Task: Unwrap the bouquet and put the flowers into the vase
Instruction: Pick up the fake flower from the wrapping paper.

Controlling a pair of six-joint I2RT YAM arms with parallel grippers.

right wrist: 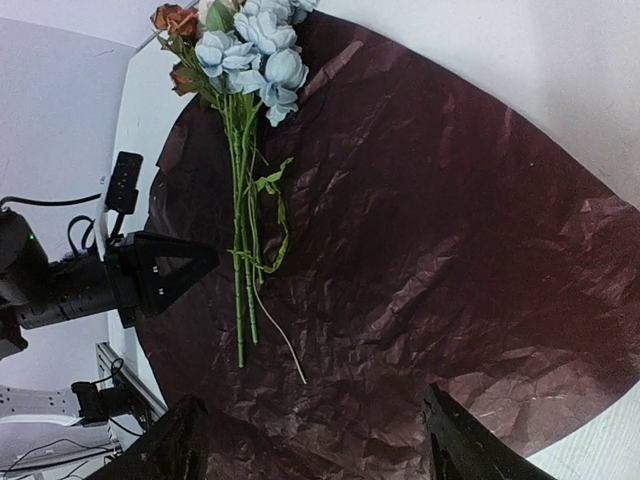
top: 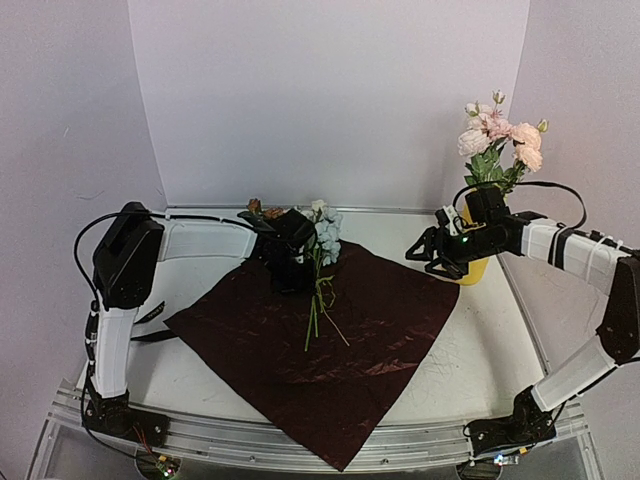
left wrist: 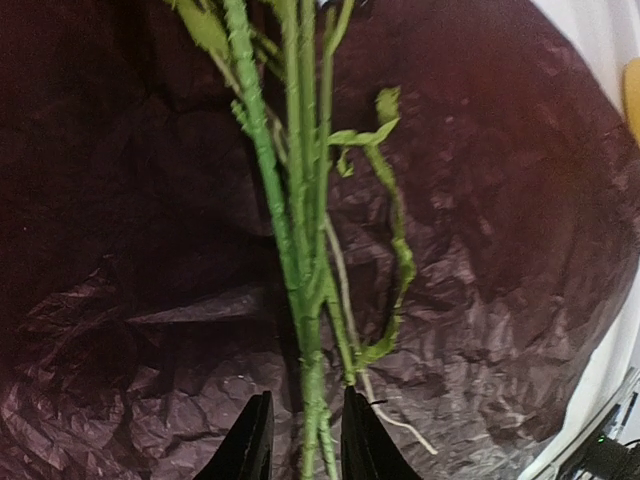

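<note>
On the worktop (top: 480, 350), upon the spread dark red wrap (top: 380, 330), the flowers (right wrist: 255, 60) lie flat. Left gripper (left wrist: 305, 395) stands narrow astride their stems, with small gaps. Right gripper (right wrist: 312, 400), wide and empty, hangs beside the yellow vase (top: 475, 268).

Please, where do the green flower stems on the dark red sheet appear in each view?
Top external: the stems lie at centre.
Left wrist: the stems run down the middle, top to bottom.
Right wrist: the stems are at upper left.
Shared landmark: the dark red sheet under them.
</note>
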